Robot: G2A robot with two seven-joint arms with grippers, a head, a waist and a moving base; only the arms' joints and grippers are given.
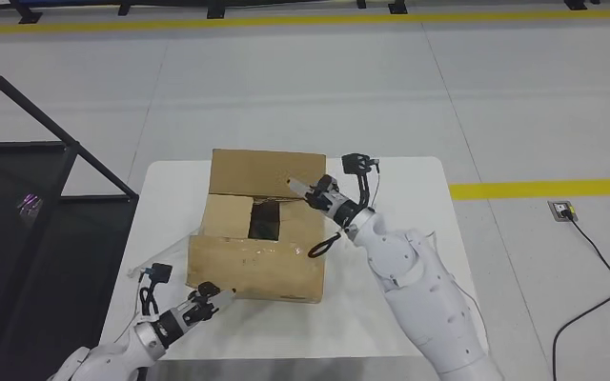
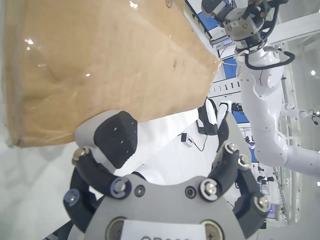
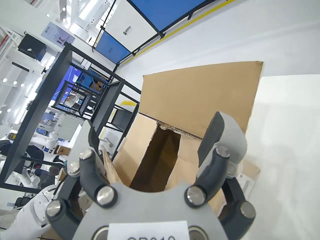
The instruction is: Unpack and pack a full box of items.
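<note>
Two grippers in play, both with fingers spread apart and nothing held between them. Found the box standing about mid-table on the white table, its far flap raised and the inner flaps only partly parted over a dark gap. Saw the right gripper hovering over the top of the box, at the right-hand edge of that gap. Saw the left gripper low by the near left corner of the box, just beside the front wall; could not tell whether touching.

Judged the step in hand as the opening: flaps not yet folded clear, nothing lifted out onto the table. Reckoned the next move to call for pressing the inner flaps wide apart, perhaps with the left gripper bracing the box against sliding, before any reach inside.

Could not make out the contents: gap too dark from above and from the right wrist alike. Could not judge how the near flap lay. Noted glossy tape on the front wall, its extent cut off at the edge of the left wrist view.
</note>
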